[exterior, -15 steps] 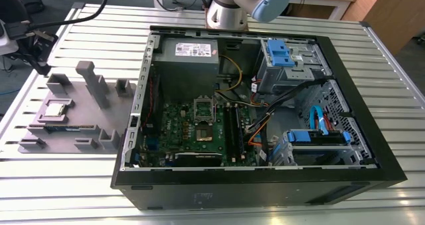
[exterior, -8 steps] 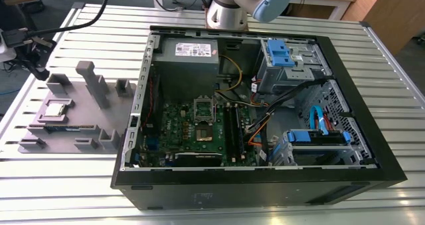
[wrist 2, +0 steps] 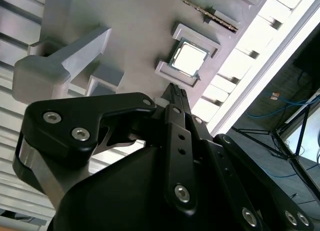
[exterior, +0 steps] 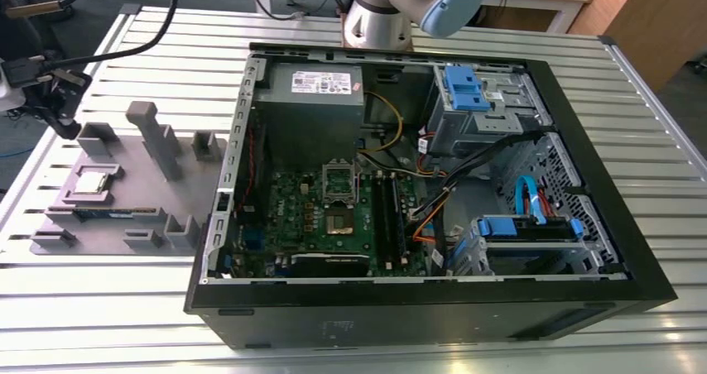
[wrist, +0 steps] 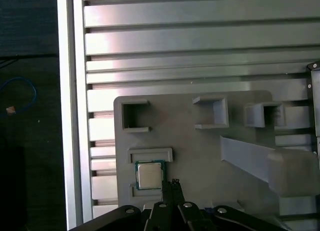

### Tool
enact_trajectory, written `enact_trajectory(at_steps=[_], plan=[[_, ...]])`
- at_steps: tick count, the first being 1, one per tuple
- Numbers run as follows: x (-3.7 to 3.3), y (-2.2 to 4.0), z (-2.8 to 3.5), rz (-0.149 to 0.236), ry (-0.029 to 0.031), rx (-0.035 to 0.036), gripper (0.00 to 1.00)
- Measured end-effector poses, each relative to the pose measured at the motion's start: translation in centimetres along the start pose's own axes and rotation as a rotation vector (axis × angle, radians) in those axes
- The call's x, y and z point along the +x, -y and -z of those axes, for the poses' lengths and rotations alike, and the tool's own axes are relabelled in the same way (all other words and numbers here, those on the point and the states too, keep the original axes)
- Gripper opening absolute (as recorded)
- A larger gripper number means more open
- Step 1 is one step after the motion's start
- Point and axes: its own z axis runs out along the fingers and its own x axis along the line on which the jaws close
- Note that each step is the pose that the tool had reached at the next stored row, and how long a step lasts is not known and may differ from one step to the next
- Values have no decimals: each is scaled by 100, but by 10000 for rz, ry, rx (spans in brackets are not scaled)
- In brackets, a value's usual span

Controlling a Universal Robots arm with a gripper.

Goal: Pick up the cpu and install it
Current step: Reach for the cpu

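Observation:
The cpu (exterior: 94, 182) is a small square chip with a dull silver top. It lies flat in a framed pocket of the grey fixture plate (exterior: 165, 200), at the exterior view's left of the open computer case. Both wrist views show the cpu (wrist 2: 189, 58) (wrist: 149, 175) just beyond my fingertips. My gripper (wrist 2: 176, 92) (wrist: 173, 184) hovers above the plate beside the chip, its slim black fingers shut together with nothing between them. In the exterior view the gripper (exterior: 64, 124) hangs over the plate's far left end. The metal socket frame (exterior: 339, 179) sits on the green motherboard inside the case.
The black case (exterior: 442, 308) lies open on a slatted aluminium table (exterior: 111, 308), holding a grey power-supply box (exterior: 315, 84), blue drive brackets (exterior: 469, 88) and loose cables. The fixture plate carries tall grey posts (exterior: 155, 138) and a thin memory stick (exterior: 111, 213). The table edge runs close beside the plate (wrist: 70, 116).

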Motion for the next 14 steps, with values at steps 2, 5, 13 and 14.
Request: enact_trajectory(at_steps=[2,5,13,14], plan=[[20,6,-17,-1,1,-1,11],[55,14,-38,0,0,0,11],[108,72,-124,0,1,-1,11],[108,80,-135,0,1,-1,11]])
